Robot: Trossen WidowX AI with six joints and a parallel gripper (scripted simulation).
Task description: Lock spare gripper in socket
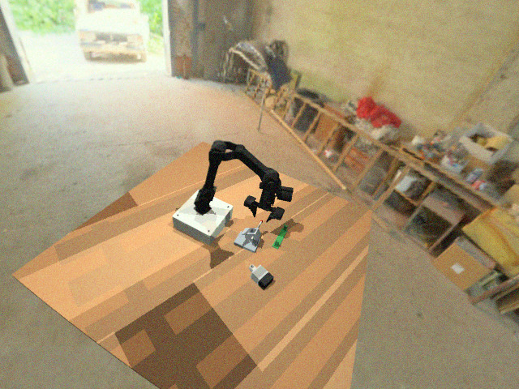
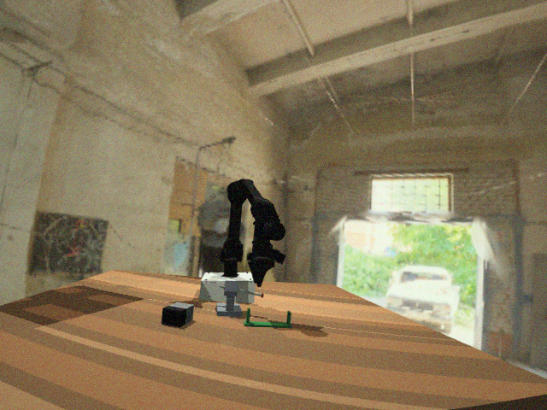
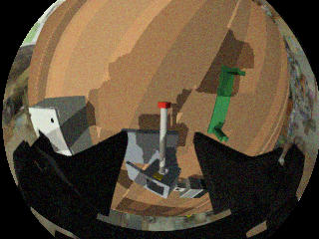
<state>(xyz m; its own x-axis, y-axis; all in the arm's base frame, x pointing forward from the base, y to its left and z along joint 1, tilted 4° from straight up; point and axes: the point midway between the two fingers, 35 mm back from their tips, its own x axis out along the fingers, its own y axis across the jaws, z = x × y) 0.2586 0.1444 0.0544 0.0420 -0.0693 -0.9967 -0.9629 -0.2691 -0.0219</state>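
Observation:
The grey mount (image 1: 241, 240) (image 2: 229, 309) (image 3: 136, 145) stands on the table. The lock pin (image 1: 259, 224) (image 2: 255, 294) (image 3: 162, 129), a pale rod with a red end, sits in its socket and sticks out at one side. The spare gripper (image 1: 260, 276) (image 2: 177, 314) (image 3: 192, 189), a light block with a dark end, lies on the table apart from the mount. My gripper (image 1: 261, 218) (image 2: 259, 284) (image 3: 160, 136) is open and empty, above the pin's red-ended side. In the wrist view the pin shows between the two fingers; contact is not visible.
A green bracket (image 1: 280, 237) (image 2: 267, 325) (image 3: 222, 105) with two upright ends lies beside the mount, on the pin's red-ended side. The arm's white base box (image 1: 193, 224) (image 2: 211, 289) (image 3: 48, 121) stands behind the mount.

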